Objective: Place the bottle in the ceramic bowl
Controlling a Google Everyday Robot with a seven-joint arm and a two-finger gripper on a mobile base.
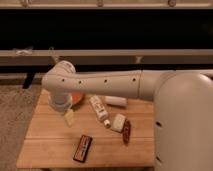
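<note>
Small oblong white plastic bottle with reddish-brown label point(99, 107): flat on light wooden slatted desk point(50, 145), cap end toward the front, not in the bowl. Shallow round orange-terracotta ceramic bowl point(76, 97): at back left of desk, just left of bottle, partly hidden behind the white robot arm point(105, 82). Gripper point(68, 116): hanging down from the arm's left end, low over the desk at bowl's front-left edge, apart from bottle; cannot tell whether spread or closed. Plain white cylinder point(116, 101) just right of bottle. Small white squarish packet point(118, 121) near bottle's cap. Dark reddish-brown oblong item point(126, 131) beside packet. Black flat bar-shaped wrapper point(83, 148) near front edge.
</note>
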